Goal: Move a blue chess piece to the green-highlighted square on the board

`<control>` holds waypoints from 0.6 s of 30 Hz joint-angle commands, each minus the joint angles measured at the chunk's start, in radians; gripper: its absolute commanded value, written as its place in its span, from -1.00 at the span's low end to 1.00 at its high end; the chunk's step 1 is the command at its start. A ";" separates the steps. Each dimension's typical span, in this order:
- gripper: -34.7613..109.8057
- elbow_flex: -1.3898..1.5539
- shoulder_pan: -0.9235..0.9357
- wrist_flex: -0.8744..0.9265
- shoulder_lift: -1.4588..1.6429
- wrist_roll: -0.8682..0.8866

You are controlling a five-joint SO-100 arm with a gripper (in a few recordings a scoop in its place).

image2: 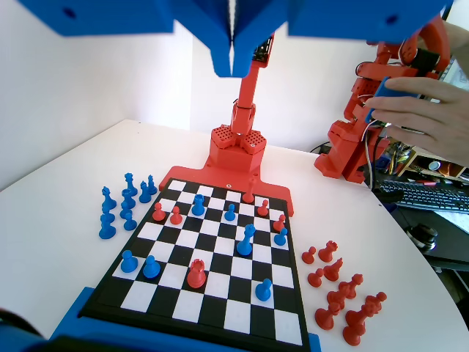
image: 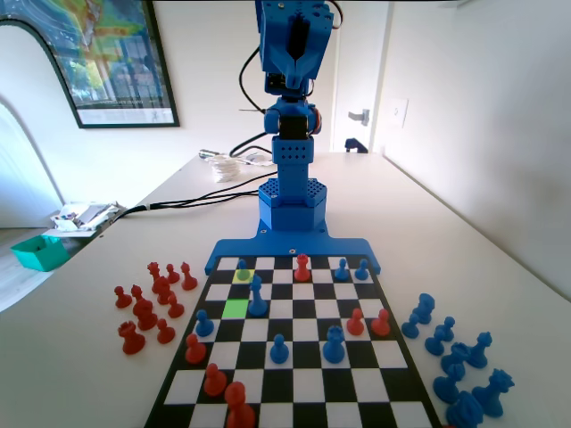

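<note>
Blue chess piece (image: 243, 270) sits on the yellow-tinted square (image: 242, 277) in the fixed view's far row, two squares beyond the green-highlighted square (image: 235, 308), so nothing is done yet. The gripper (image2: 232, 55) hangs high over the board (image: 312, 392), its jaws pressed together and holding nothing. Reaching, grasping and placing all remain, and a taller blue piece (image: 257, 298) stands just beside the green square; a teal tray (image: 37, 253) lies off the table, contents unclear.

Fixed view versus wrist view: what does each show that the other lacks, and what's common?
Fixed view: the green-highlighted square, a yellow square under the blue chess piece, and the blue arm's base. Wrist view: the gripper, jaws shut and empty, high above the board; a keyboard at right. Both: the board, pieces on it, and spare pieces beside it.
</note>
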 commanded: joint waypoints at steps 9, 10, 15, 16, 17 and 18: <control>-0.51 0.003 0.009 -0.020 0.003 -0.012; -0.51 0.003 0.009 -0.020 0.003 -0.012; -0.51 0.003 0.009 -0.020 0.003 -0.012; -0.51 0.003 0.009 -0.020 0.003 -0.012; -0.51 0.003 0.009 -0.020 0.003 -0.012; -0.51 0.003 0.009 -0.020 0.003 -0.012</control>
